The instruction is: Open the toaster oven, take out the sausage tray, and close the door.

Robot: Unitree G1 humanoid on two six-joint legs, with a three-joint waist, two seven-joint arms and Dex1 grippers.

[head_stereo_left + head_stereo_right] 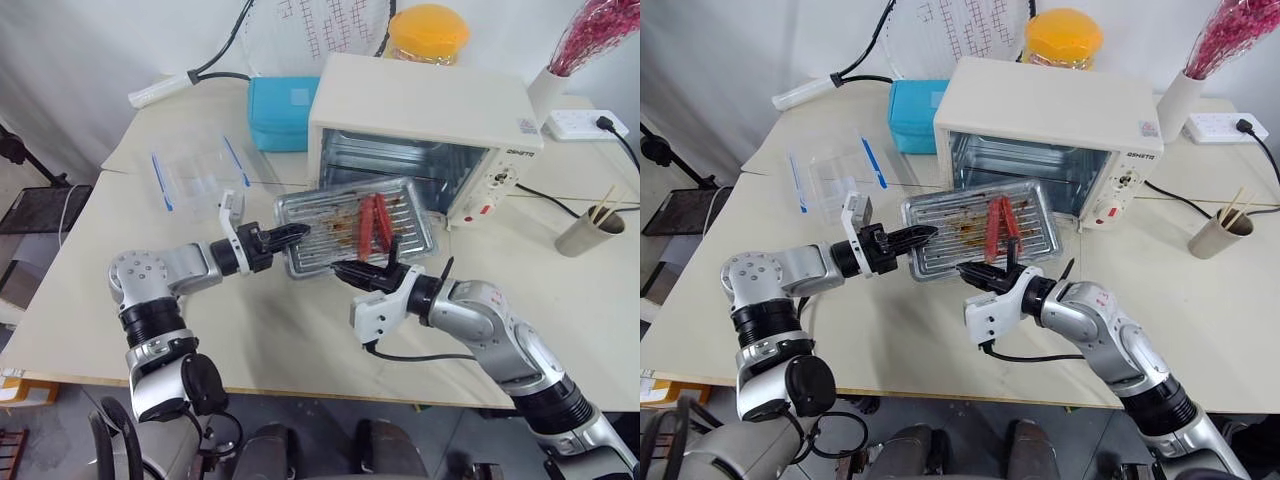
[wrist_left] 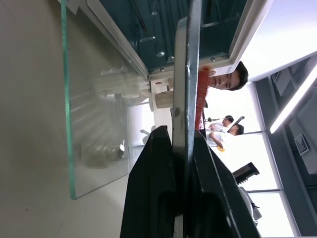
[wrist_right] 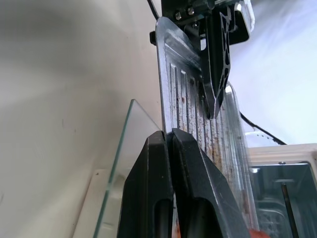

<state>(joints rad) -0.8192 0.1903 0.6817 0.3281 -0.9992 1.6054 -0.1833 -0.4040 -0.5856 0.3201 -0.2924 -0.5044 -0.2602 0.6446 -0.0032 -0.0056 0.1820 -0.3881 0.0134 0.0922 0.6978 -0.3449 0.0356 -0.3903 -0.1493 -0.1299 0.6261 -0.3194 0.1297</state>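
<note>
Tray out of oven, held by both end effectors above the dropped door.

Head views: sausage tray (image 1: 355, 232), shallow ribbed silvery metal, grease-stained, two red sausages, sat in front of the cream toaster oven (image 1: 420, 120), over the open glass door (image 2: 94, 99). Left end effector (image 1: 296, 232) clamped its left rim, right end effector (image 1: 358, 272) its near rim.
Left wrist: black fingers (image 2: 148, 188) pinched the thin edge.
Right wrist: same pinch on the rim.
Advice: keep the tray level so the sausages can't roll, set it on the pale surface (image 1: 300, 340) clear of the door's swing, then close.
</note>
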